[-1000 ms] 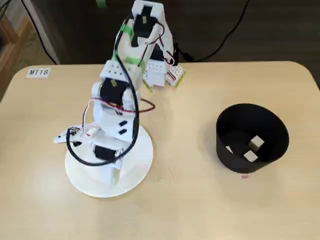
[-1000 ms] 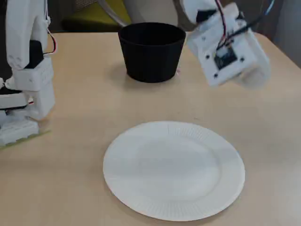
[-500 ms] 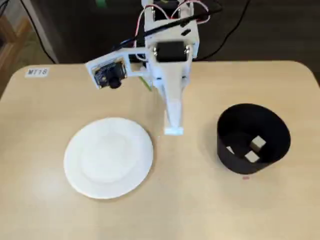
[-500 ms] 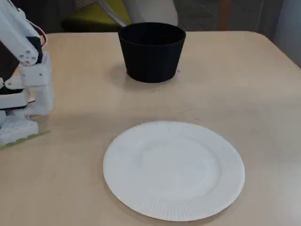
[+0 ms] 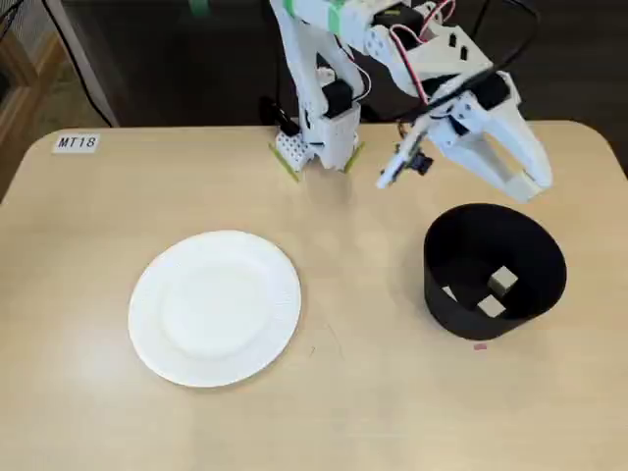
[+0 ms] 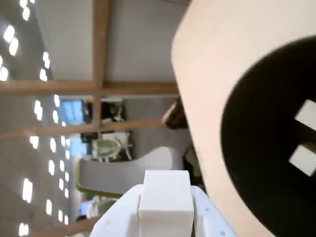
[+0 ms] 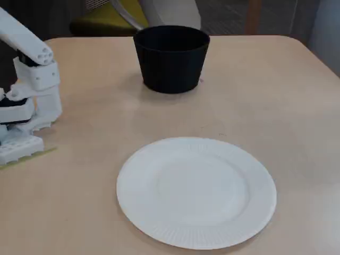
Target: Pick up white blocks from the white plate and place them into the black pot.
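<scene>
The white two-finger gripper [image 5: 530, 183], jaws pinching a small cream cube [image 6: 166, 198], hangs above the far rim of the matte black round pot [image 5: 444, 294], whose mouth lies just below and ahead. Three cubes [image 5: 502, 281] lie inside; the round white paper plate [image 5: 280, 314] sits bare, well apart.

My black pot [image 5: 496, 273] stands upright, round with tapered matte walls, well to the right of the white plate [image 5: 215, 307] in a fixed view. Three white blocks [image 5: 502, 281] lie inside it. I hold another white block [image 6: 165, 198] above its rim.
</scene>
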{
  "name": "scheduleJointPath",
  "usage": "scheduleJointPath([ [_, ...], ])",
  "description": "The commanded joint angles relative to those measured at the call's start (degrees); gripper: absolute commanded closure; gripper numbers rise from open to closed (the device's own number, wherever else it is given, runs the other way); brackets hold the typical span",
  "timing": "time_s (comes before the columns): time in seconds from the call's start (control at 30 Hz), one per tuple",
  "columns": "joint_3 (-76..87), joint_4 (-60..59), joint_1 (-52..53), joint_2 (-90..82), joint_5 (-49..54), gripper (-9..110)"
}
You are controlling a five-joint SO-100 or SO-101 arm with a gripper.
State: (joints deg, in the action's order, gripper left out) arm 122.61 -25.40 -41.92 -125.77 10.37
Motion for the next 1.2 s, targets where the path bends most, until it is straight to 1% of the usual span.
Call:
scheduleJointPath([
  [0.0,-0.70,-1.58,-1.67,3.25,3.08,104],
  [0.33,-2.20,-4.13,1.85,11.87,12.22,104],
  [0.5,-3.96,-4.66,1.93,13.36,13.45,104],
  [0.53,-4.13,-5.10,1.93,13.45,14.06,96],
  [0.57,-4.39,-5.89,1.93,13.36,14.77,85],
  [0.6,-4.57,-6.50,1.93,13.27,15.29,78],
  [0.67,-5.01,-7.47,2.11,12.92,16.35,69],
  [0.73,-5.54,-8.35,2.29,12.66,16.87,65],
  [0.8,-5.89,-8.61,2.55,12.13,16.87,67],
  [0.83,-5.98,-8.61,2.64,11.87,16.79,72],
  [0.9,-6.86,-8.88,2.81,10.99,16.17,95],
  [0.93,-7.82,-9.49,3.16,10.55,15.73,104],
  [1.03,-15.03,-16.26,6.24,8.61,15.47,104],
  [1.17,-26.54,-25.31,16.17,3.52,11.16,104],
])
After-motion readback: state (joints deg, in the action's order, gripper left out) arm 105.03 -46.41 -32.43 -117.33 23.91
